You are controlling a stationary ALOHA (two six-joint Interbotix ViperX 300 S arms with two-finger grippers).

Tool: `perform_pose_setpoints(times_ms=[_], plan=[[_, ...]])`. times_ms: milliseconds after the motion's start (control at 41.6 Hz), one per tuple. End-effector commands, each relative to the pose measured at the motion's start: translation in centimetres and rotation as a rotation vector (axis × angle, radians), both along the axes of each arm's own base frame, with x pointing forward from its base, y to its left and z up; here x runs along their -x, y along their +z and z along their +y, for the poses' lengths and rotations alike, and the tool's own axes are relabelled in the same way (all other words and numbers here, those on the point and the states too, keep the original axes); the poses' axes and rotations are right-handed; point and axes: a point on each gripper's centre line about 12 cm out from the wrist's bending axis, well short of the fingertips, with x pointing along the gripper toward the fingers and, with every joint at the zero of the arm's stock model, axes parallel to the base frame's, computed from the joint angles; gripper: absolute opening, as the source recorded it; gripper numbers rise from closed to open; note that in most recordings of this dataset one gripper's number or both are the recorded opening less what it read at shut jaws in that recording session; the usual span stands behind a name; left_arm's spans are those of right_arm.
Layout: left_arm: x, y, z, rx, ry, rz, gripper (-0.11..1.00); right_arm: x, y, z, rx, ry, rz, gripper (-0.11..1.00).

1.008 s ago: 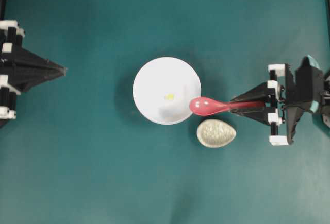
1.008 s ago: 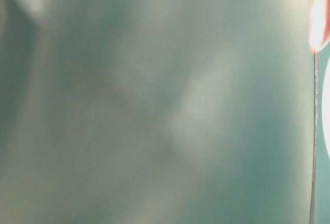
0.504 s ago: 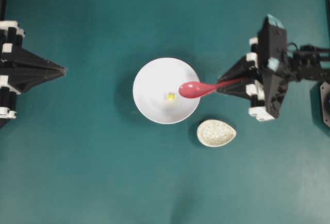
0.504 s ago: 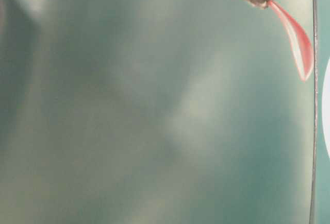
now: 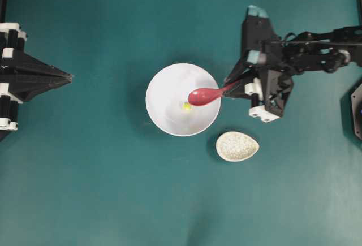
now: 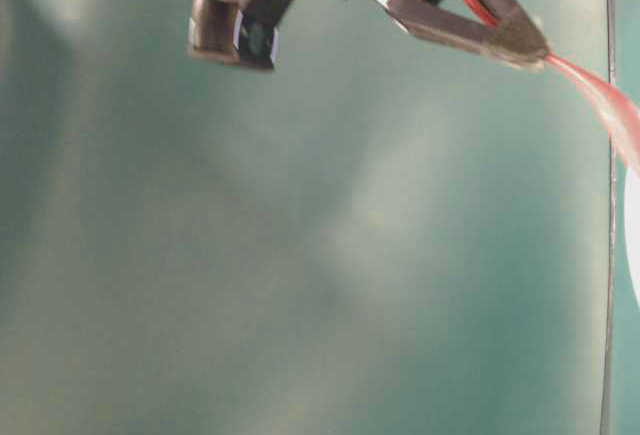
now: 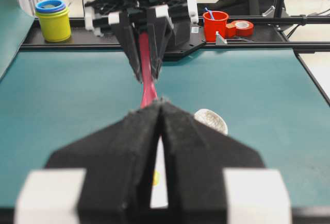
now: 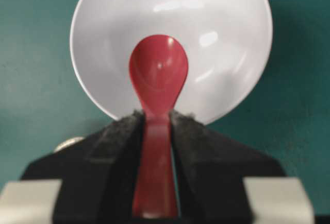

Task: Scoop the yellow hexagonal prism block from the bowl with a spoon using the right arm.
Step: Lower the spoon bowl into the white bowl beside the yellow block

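The right gripper [image 5: 231,83] clamps the glossy pink-red spoon [image 5: 205,94] by its flat handle, oval scoop over the white bowl [image 5: 164,96] beside the tiny yellow block [image 5: 186,106].

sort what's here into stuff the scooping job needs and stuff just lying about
Needed:
- spoon, held in the right pincer, scoop over the bowl
- bowl
- yellow block, in the bowl

Lying about:
- speckled dish, beside the bowl
- left pincer, shut, off to the side
- yellow cup and red cup, beyond the table
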Motion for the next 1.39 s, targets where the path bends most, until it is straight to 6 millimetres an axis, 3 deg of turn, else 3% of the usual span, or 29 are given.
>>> perform_pose_setpoints(times_ms=[0,888,1369], plan=[[-0.2,0.9,0.0,-0.006,0.0,-0.021,0.0,-0.9,1.1,-0.2,0.013,0.012,-0.015,0.24],[-0.2,1.0,0.0,-0.005,-0.001,-0.026,0.0,-2.4,-2.8,-0.7,-0.003,0.008,0.115,0.24],[-0.2,1.0,0.0,-0.008,-0.001,-0.026,0.0,-3.7,-3.5,-1.0,-0.002,0.006,0.126,0.24]])
